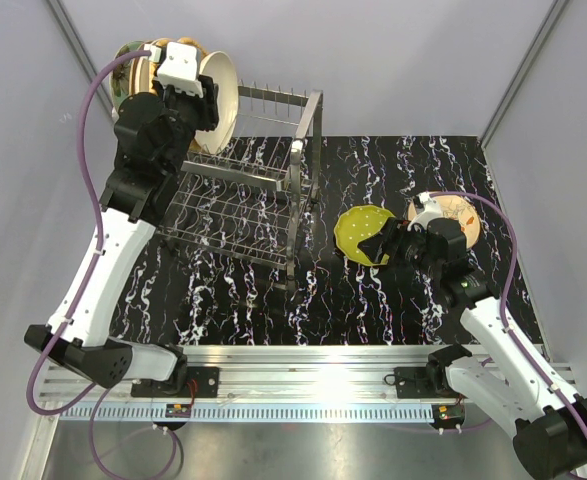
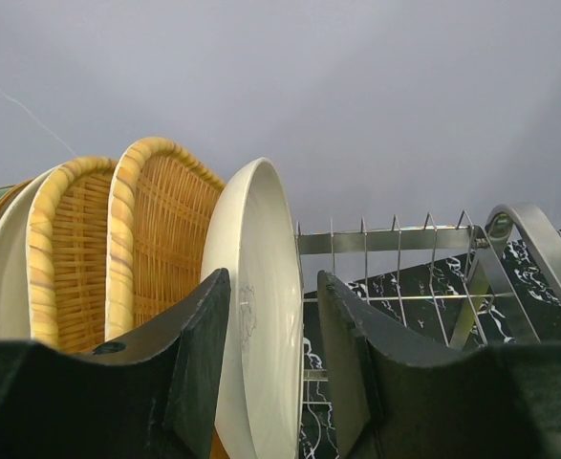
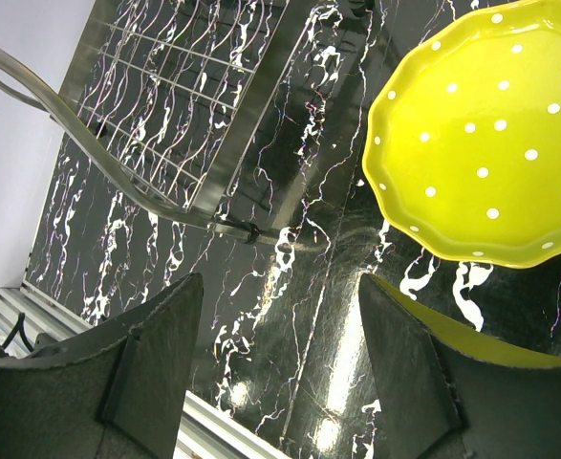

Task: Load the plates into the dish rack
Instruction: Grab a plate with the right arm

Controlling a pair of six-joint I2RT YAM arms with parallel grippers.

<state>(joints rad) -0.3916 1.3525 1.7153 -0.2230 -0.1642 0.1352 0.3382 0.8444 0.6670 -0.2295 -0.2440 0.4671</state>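
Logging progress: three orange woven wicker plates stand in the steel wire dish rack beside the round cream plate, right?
Not three: two orange woven wicker plates stand in the steel wire dish rack beside the round cream plate, as the left wrist view shows.

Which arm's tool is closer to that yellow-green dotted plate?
Right. The right tool is right beside the lime dotted plate, at its edge. The left tool is far off, straddling a cream plate at the right end of the dish rack's row of plates.
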